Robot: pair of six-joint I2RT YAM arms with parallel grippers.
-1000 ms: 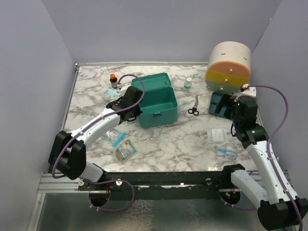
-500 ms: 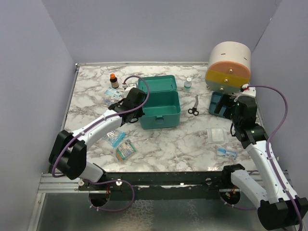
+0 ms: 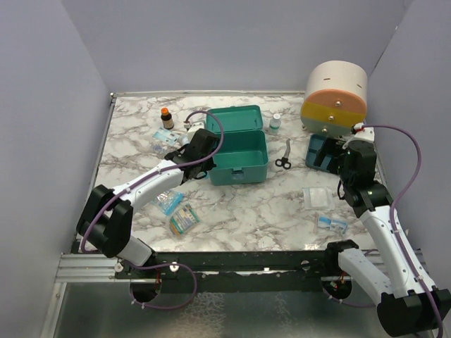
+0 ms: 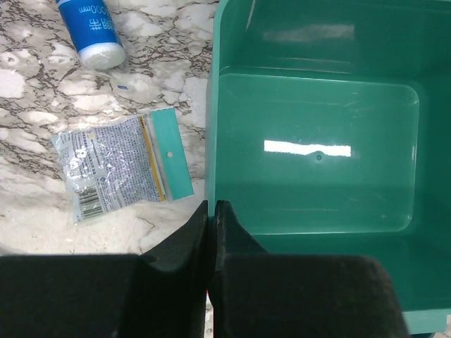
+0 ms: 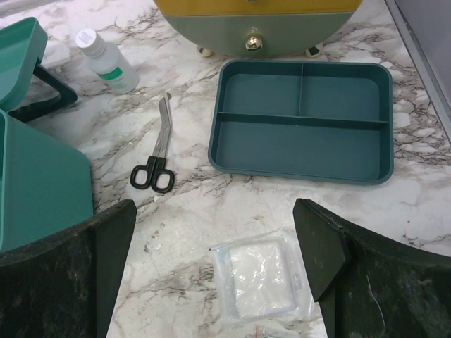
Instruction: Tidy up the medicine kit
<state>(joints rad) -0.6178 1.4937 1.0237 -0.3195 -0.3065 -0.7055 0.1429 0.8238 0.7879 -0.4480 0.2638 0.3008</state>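
Note:
The medicine kit [image 3: 239, 149] is a teal box standing open at the table's middle, its lid tipped back. In the left wrist view its inside [image 4: 317, 155] holds nothing. My left gripper [image 4: 212, 208] is shut on the kit's left wall, and the top view shows it [image 3: 203, 151] at the box's left side. My right gripper [image 5: 215, 211] hangs open above the table on the right [image 3: 343, 163], nothing between its fingers. Below it lies a clear gauze packet [image 5: 264, 278].
A flat teal tray [image 5: 303, 151], black-handled scissors [image 5: 156, 158] and a clear bottle [image 5: 106, 60] lie right of the kit, before the round drawer unit [image 3: 337, 98]. Left of the kit are a blue bottle [image 4: 91, 28], a plastic packet [image 4: 120, 169], a brown bottle [image 3: 166, 117] and more packets [image 3: 184, 220].
My left gripper has dragged the kit to the right and turned it squarer to the table. The right arm has not moved.

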